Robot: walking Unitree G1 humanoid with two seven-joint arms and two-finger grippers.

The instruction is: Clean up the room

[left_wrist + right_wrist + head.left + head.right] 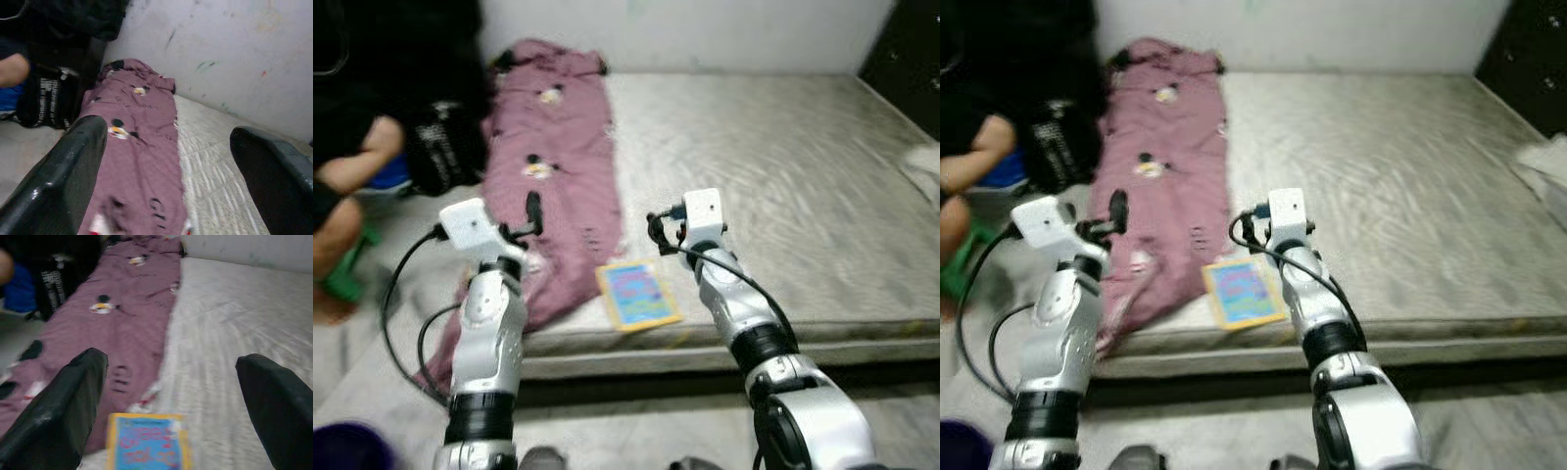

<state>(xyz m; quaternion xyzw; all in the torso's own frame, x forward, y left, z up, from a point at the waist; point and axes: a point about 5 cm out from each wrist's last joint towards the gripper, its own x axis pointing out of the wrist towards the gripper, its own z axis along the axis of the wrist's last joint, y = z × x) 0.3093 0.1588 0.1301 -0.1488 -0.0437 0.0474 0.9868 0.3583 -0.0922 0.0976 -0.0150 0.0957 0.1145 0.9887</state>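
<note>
A mauve blanket with small cartoon prints lies lengthwise down the left side of a grey mattress, its near end drooping over the front edge. A blue book with a yellow border rests at the mattress's front edge, just right of the blanket. My left gripper hovers open over the blanket's near part, nothing between its fingers. My right gripper is open too, held above and slightly beyond the book.
A person crouches at the far left by a green stool and a black bag. A white cloth lies at the mattress's right edge. A dark cabinet stands at the back right.
</note>
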